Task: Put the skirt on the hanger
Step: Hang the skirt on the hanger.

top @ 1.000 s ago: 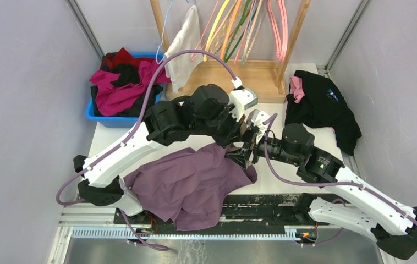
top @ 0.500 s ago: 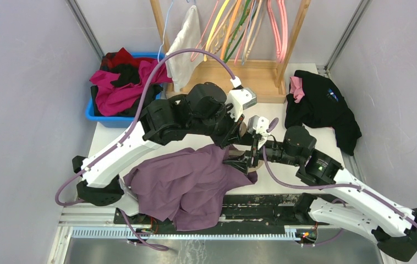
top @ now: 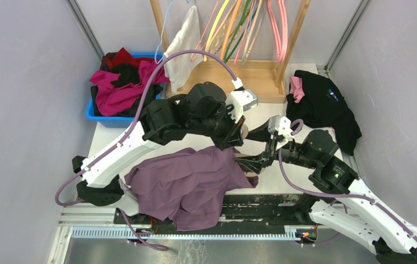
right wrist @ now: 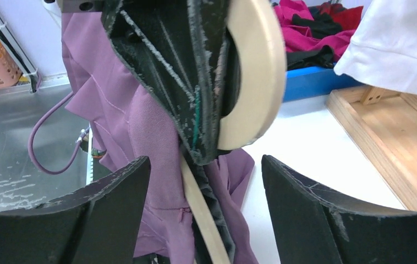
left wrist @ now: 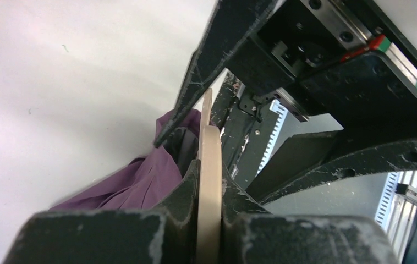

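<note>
The purple skirt (top: 187,179) hangs above the worktop (top: 110,140), one edge at the hanger (right wrist: 253,82). The right gripper (top: 248,163) has backed off rightward, jaws spread and empty. The left gripper (top: 234,137) pinches the hanger, so hanging probably needs a fresh grab.

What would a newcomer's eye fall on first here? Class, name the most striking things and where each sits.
The purple skirt hangs crumpled above the near edge of the table, centre-left. Just beyond it the left gripper clamps a pale wooden hanger, with the open right gripper facing it. Pink and red clothes fill the blue bin at far left.
</note>
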